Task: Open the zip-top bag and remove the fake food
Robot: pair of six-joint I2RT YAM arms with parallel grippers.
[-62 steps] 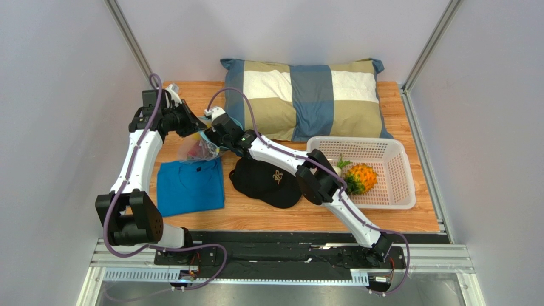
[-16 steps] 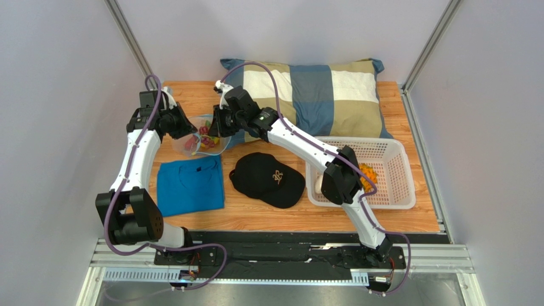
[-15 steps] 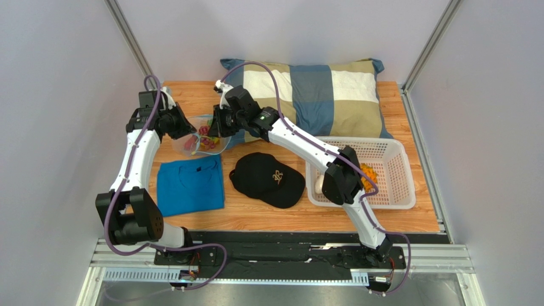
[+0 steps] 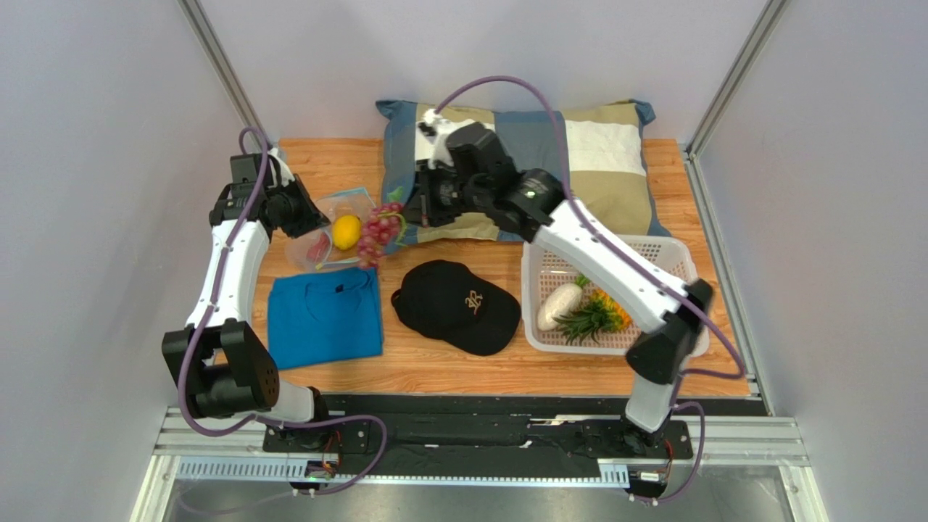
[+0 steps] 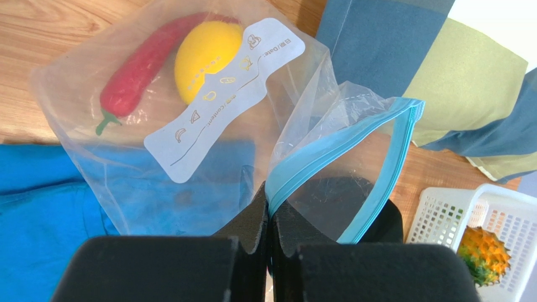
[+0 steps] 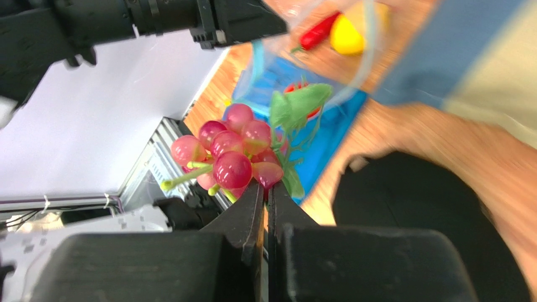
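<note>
Zip-top bag [image 5: 189, 157]: rear-left of table [image 4: 673, 179], beyond shirt [image 4: 325, 318]; zip strip pinched tight in L gripper [image 5: 270, 204], mouth gaping. Inside: lemon [image 5: 205, 53], chili [image 5: 142, 66] diagonal, stem twd shirt. Grapes [image 6: 230, 157]: clamped by R gripper [image 6: 266, 189], aloft beside bag

Bag [image 5: 315, 82], white panel [image 5: 220, 94]: small yellow print runs along this strip on the clear plastic. "Date:" stands at the end nearest the bag's mouth.
Panel, second word: further down the same strip there is another short word in the same yellow print. It looks like "Content:", but it is too small to be sure.
Panel, signs: a row of little yellow outline drawings, apparently of food, follows the strip beside the words.
Cap [image 4: 454, 308], front: a gold emblem of interlaced letters, too small in the top view to read.
Shirt [image 4: 324, 318], collar: a small dark neck tag, illegible.
</note>
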